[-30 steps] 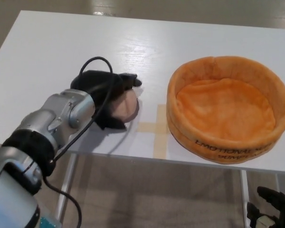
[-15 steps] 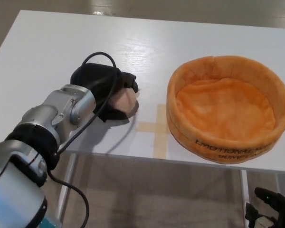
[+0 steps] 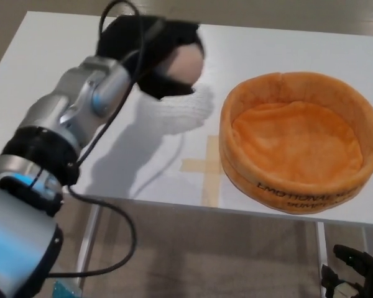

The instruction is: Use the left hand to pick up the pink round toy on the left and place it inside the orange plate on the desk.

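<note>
A white bench (image 3: 286, 43) is seen to fill most of the view, with the floor visible below its near edge. The orange plate (image 3: 301, 139), a soft round dish with a raised padded rim and dark lettering on its near wall, is found resting on the bench and is taken as the landmark. A tan tape cross (image 3: 205, 165) is noted on the bench surface just left of the orange plate. The left arm (image 3: 68, 124), silver and black with a black cable looped along it, is seen reaching in from the lower left toward the space left of the orange plate. The left hand (image 3: 152, 53) is held above the bench, up and to the left of the orange plate and clear of its rim, with the fingers (image 3: 183, 31) wrapped around the pink round toy (image 3: 181, 67). The toy is thus carried in the air, apart from the bench, its shadow cast on the surface below. The right hand (image 3: 354, 270) is partly seen below the orange plate, under the bench edge; its state cannot be told.
</note>
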You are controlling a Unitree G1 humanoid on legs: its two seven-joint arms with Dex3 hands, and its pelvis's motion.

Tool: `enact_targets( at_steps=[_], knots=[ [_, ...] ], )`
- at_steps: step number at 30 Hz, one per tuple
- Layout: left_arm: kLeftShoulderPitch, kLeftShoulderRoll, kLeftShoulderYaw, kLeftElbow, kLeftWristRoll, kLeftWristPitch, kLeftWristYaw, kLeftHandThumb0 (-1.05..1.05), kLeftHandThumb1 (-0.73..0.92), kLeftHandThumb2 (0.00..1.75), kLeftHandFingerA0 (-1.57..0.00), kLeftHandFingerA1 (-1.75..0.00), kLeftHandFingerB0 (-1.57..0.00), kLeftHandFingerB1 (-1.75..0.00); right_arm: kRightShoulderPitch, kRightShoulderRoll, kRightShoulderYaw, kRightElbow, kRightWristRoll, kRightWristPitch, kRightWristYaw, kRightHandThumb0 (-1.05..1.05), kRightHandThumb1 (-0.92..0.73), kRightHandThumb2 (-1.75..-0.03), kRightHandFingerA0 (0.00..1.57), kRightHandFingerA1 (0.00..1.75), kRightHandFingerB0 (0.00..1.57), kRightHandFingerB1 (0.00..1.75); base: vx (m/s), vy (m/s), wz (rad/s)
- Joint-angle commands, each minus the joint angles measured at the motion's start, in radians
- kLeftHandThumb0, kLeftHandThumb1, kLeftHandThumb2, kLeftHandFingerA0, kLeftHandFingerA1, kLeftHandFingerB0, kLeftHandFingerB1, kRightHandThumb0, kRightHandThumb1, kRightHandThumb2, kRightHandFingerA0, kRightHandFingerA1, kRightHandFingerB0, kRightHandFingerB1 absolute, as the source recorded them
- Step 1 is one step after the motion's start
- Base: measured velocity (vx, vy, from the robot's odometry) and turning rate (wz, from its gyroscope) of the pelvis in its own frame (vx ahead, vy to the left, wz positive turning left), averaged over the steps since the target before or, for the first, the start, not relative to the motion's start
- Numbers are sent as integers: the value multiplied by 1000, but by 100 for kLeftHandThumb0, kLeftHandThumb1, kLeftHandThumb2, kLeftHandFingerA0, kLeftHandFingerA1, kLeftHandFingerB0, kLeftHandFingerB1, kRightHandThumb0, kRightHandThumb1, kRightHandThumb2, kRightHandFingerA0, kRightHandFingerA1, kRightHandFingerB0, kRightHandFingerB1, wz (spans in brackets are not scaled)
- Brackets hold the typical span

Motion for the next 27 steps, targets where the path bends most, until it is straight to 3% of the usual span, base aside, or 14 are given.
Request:
enact_targets(
  at_steps=[1,3,4,5,6,11,12,13,14,15,16,17,20,27],
  knots=[
    [-46,-71,22,-73,-27,-6,-64,-29,73,65,-74,-159,-82,-88,10,9,-1,9,13,-18,5,-24,-60,-60,55,87,50,57,0,0,0],
    [-48,-80,25,-80,-27,-4,-72,-24,73,65,-75,-158,-85,-84,8,9,2,9,10,-13,3,-26,-61,-59,56,86,51,55,0,0,0],
    [-57,-112,17,-87,-17,9,-74,-17,74,63,-77,-160,-82,-101,7,11,2,9,11,-8,0,-23,-60,-59,57,87,54,57,0,0,0],
    [-62,-131,9,-89,-10,17,-72,-17,74,63,-77,-160,-82,-101,6,13,-1,9,13,-8,-1,-23,-60,-59,57,87,54,57,0,0,0],
    [-69,-155,0,-92,3,29,-69,-18,73,61,-79,-154,-87,-83,6,15,-4,8,18,-10,1,-23,-59,-60,56,87,54,58,0,0,0],
    [-77,-245,-36,-75,26,38,-76,-25,67,67,-82,-154,-84,-97,6,14,10,8,4,-17,2,-26,-60,-60,56,87,53,59,0,0,0],
    [-62,-274,-31,-66,4,34,-88,-27,65,61,-84,-143,-79,-49,6,15,4,8,12,-13,5,-25,-61,-59,55,86,51,54,0,0,0],
    [-55,-287,-37,-58,1,26,-94,-34,59,57,-78,-83,-55,-38,5,16,0,8,16,-13,8,-24,-61,-59,56,88,52,55,0,0,0],
    [-54,-288,-42,-55,7,21,-95,-34,59,57,-78,-83,-55,-38,5,16,0,8,17,-14,9,-24,-61,-59,56,88,52,55,0,0,0],
    [-51,-291,-62,-59,20,45,-137,-33,26,86,0,-48,0,-48,6,15,2,8,15,-13,9,-25,-62,-58,54,86,51,53,0,0,0],
    [-49,-293,-75,-61,30,64,-167,-33,26,86,0,-48,0,-48,6,15,4,8,13,-12,10,-25,-62,-58,54,86,51,53,0,0,0],
    [-43,-297,-93,-67,42,86,-203,-67,39,81,0,-20,-4,-22,7,16,3,8,14,-12,7,-26,-61,-58,56,84,53,53,0,0,0],
    [-34,-305,-133,-60,59,128,-273,-89,48,91,0,0,0,-4,11,16,5,7,12,-19,7,-24,-61,-60,54,86,51,56,0,0,0],
    [-43,-317,-139,-28,39,182,-325,-91,49,94,0,0,0,-4,6,13,9,8,7,-11,4,-24,-63,-59,55,85,51,54,0,0,0]
  ],
)
